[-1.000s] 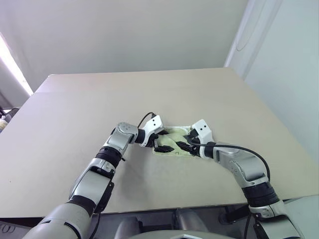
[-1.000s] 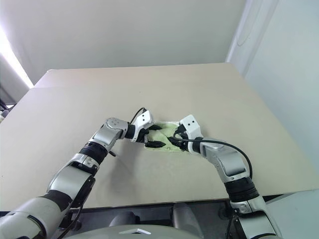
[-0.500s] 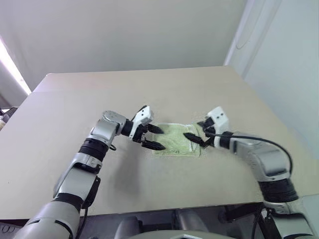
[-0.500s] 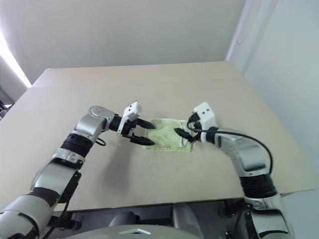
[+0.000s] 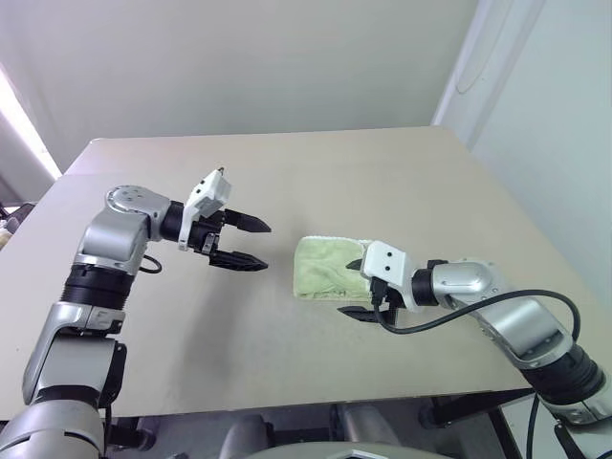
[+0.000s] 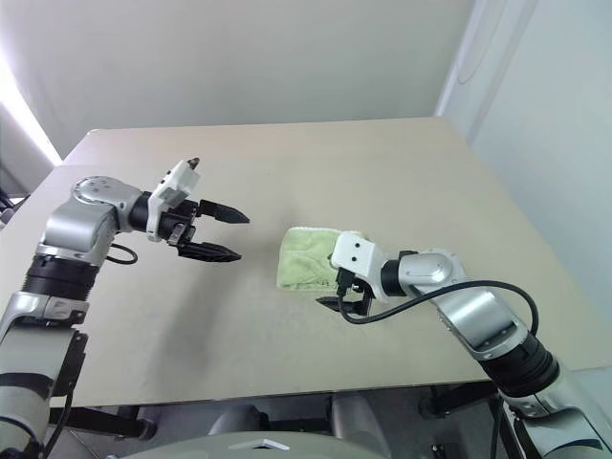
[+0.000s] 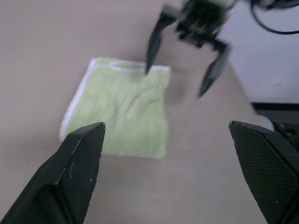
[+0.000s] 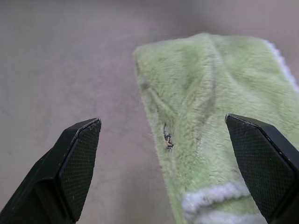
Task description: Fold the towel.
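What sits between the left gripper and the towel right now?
Nothing visible. Bare table lies between the open left gripper and the towel. The open right gripper hovers at the towel's opposite side.

one towel [image 5: 325,268] (folded), one table [image 5: 402,172], two grippers: left gripper [image 5: 251,245], right gripper [image 5: 356,289].

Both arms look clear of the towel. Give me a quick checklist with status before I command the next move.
1. Left pincer open and holding nothing: ok.
2. Right pincer open and holding nothing: ok.
3. Towel lying folded on the table, not hanging off an edge: ok.
4. Left pincer apart from the towel, bare table between them: ok.
5. Right pincer off the cloth: cannot tell; it sits at the towel's near corner.
6. Fold neat, edges lined up: cannot tell; the white edging shows along one side.
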You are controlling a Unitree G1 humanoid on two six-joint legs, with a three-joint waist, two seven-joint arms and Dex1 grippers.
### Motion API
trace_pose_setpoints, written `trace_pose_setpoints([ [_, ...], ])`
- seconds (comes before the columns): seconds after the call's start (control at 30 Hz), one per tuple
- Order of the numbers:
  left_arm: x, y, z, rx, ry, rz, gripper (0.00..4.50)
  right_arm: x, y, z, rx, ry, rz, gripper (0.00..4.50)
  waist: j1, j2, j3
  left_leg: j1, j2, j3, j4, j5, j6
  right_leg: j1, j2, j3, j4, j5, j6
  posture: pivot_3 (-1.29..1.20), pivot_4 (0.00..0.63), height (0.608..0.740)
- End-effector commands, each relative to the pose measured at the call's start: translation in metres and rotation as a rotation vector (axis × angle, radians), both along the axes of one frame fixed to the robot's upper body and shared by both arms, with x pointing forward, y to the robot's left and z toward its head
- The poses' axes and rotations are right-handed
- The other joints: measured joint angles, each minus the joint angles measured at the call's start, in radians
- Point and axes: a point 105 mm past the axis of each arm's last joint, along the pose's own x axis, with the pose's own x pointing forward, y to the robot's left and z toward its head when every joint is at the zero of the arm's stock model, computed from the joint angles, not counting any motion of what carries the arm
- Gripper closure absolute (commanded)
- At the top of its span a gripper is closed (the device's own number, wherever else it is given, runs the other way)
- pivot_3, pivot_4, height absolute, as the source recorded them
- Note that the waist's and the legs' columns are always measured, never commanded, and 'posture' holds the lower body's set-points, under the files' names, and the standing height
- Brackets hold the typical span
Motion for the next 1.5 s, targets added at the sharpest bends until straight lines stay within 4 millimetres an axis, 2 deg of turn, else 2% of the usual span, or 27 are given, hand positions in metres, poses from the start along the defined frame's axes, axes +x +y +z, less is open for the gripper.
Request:
trace_pose_setpoints([
  [0.03, -0.013, 0.002, 0.016, -0.004, -0.017, -0.030, 0.00, 0.011, 0.006, 0.007, 0.009, -0.083, 0.005, 0.03, 0.000, -0.001, 0.000, 0.000, 0.000, 0.000, 0.000, 0.000, 0.000, 0.000, 0.000, 0.000, 0.000, 0.000, 0.000, 0.00, 0.000, 0.712],
  [0.3, -0.020, 0.000, 0.012, 0.000, 0.013, -0.016, 0.00, 0.026, 0.005, -0.014, -0.105, -0.170, -0.029, 0.03, -0.001, -0.001, 0.000, 0.001, 0.000, 0.000, 0.000, 0.000, 0.000, 0.000, 0.000, 0.000, 0.000, 0.000, 0.000, 0.00, 0.000, 0.712],
  [0.57, -0.025, -0.005, 0.038, -0.074, 0.036, -0.034, 0.00, 0.035, -0.004, -0.027, -0.222, -0.287, -0.019, 0.03, -0.002, -0.001, 0.000, 0.001, 0.000, 0.000, 0.001, 0.000, 0.000, 0.001, 0.001, 0.000, 0.001, 0.000, 0.000, 0.00, 0.000, 0.712],
  [1.03, -0.015, 0.010, 0.007, -0.019, 0.030, 0.070, 0.00, 0.046, -0.005, -0.033, -0.272, -0.366, -0.027, 0.03, -0.004, -0.003, -0.001, 0.003, 0.000, -0.001, 0.002, 0.000, 0.000, 0.002, 0.001, 0.000, 0.002, 0.000, 0.000, 0.00, 0.000, 0.712],
  [1.13, -0.013, 0.013, -0.001, 0.008, 0.023, 0.085, 0.00, 0.046, 0.002, -0.030, -0.248, -0.377, -0.008, 0.92, -0.006, -0.003, -0.001, 0.003, 0.000, -0.001, 0.002, 0.000, 0.000, 0.002, 0.001, 0.000, 0.002, 0.000, 0.000, 0.00, 0.000, 0.712],
  [1.4, -0.008, 0.012, 0.004, -0.017, 0.013, 0.137, 0.00, 0.049, 0.014, -0.026, -0.170, -0.370, -0.051, 3.86, -0.004, -0.003, -0.001, 0.002, 0.000, -0.001, 0.001, 0.000, 0.000, 0.001, 0.001, 0.000, 0.002, 0.000, -0.001, 0.00, 0.000, 0.712],
  [1.47, -0.007, 0.011, 0.004, -0.017, 0.006, 0.145, 0.00, 0.052, 0.014, -0.024, -0.169, -0.376, -0.059, 4.48, -0.003, -0.003, -0.001, 0.002, 0.000, -0.001, 0.001, 0.000, 0.000, 0.001, 0.001, 0.000, 0.002, 0.000, -0.001, 0.00, 0.000, 0.712],
  [1.5, -0.006, 0.010, 0.005, -0.018, 0.003, 0.148, 0.00, 0.054, 0.013, -0.023, -0.167, -0.379, -0.066, 4.48, -0.003, -0.003, -0.001, 0.002, 0.000, -0.001, 0.001, 0.000, 0.000, 0.001, 0.001, 0.000, 0.002, 0.000, -0.001, 0.00, 0.000, 0.712],
])
